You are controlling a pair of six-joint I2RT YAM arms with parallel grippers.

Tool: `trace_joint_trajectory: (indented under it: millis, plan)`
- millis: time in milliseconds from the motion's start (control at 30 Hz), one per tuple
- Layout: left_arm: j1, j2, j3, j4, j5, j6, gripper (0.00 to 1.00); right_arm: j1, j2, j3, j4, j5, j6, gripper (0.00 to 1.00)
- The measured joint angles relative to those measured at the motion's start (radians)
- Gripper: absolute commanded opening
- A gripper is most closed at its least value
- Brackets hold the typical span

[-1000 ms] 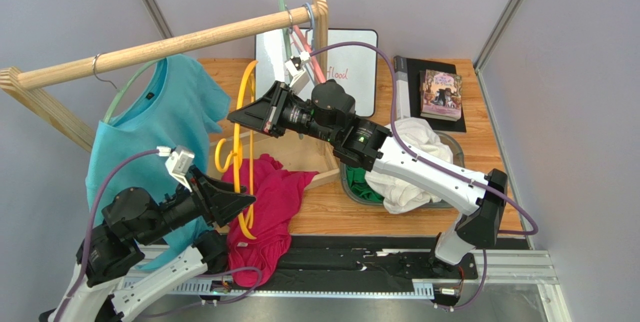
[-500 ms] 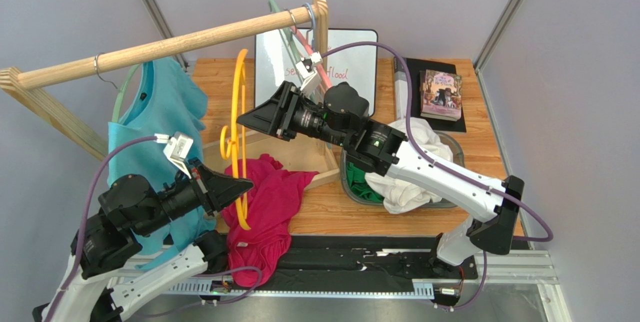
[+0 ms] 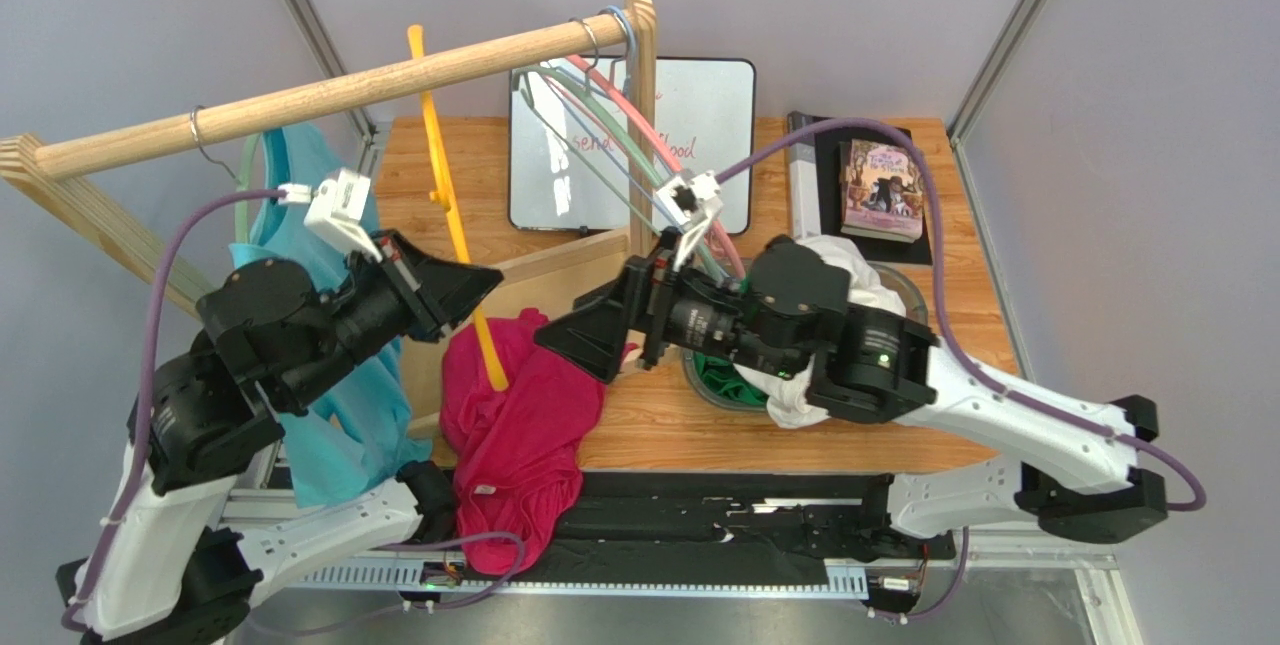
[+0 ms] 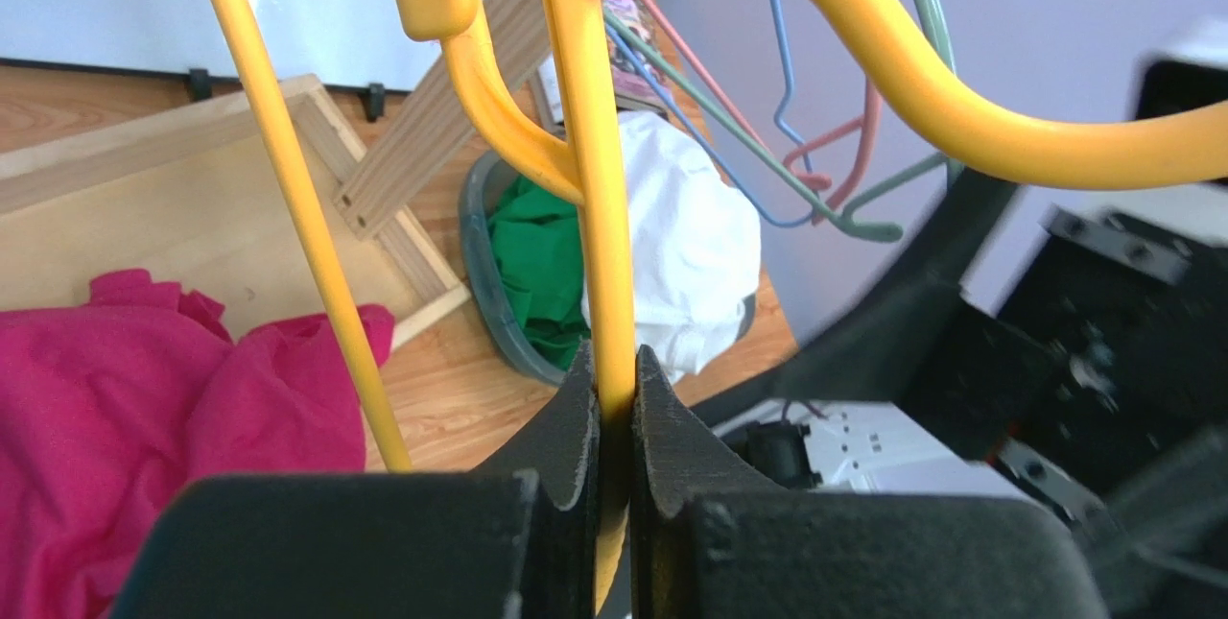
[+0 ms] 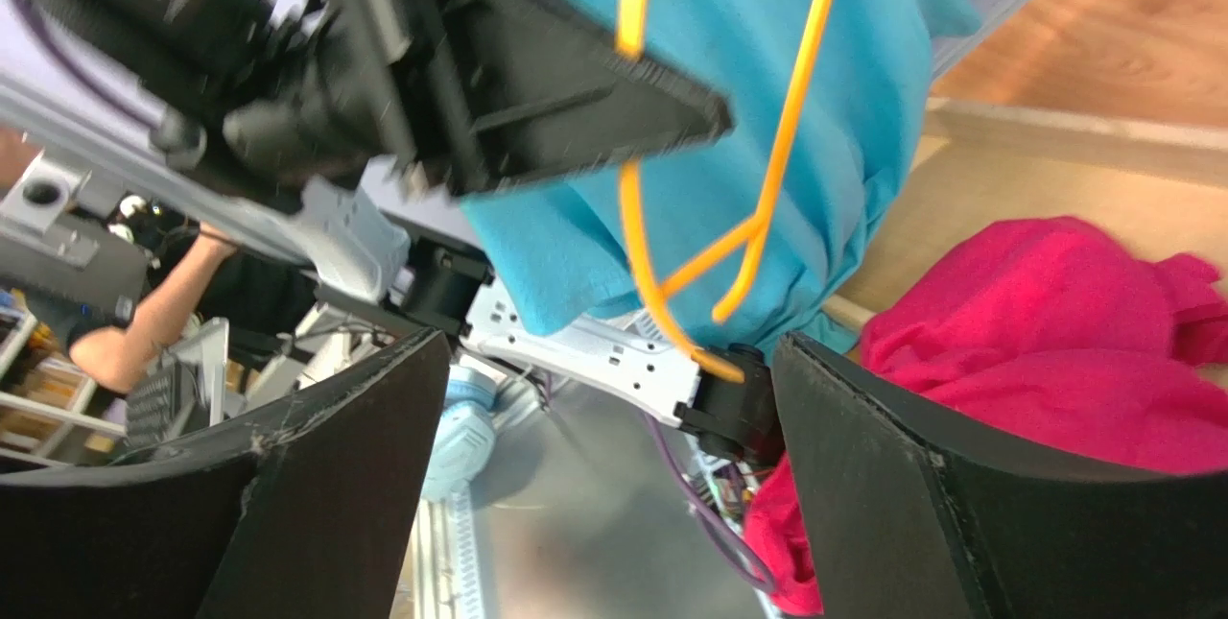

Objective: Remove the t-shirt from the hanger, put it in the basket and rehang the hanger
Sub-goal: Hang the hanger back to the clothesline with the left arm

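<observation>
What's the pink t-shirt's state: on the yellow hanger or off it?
Off. The pink t-shirt lies crumpled on the table; the yellow hanger is bare, held by the left gripper, jaws shut on it.

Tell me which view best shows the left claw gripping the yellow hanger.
Left wrist: close up, the left claw is shut on the yellow hanger. Top external shows that small, from above; right wrist leaves the contact unclear.

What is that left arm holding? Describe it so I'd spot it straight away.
Start at the long wooden rail slanting across the back of the table. Below its middle, the left gripper pinches a thick yellow hanger above the pink t-shirt. It is the only yellow one and carries no clothes; the thin hangers bunch at the rail's right end.
</observation>
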Motion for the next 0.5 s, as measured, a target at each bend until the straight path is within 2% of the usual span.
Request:
trace_joint_trajectory:
  millis: [167, 500]
  plan:
    - [0.0, 0.169, 0.143, -0.012, -0.063, -0.016, 0.0, 0.029, -0.16, -0.089, -0.009, 0.002, -0.113, 0.89]
    - [0.107, 0.338, 0.224, 0.027, -0.065, -0.049, 0.0, 0.106, -0.448, -0.38, -0.051, 0.057, -0.211, 0.88]
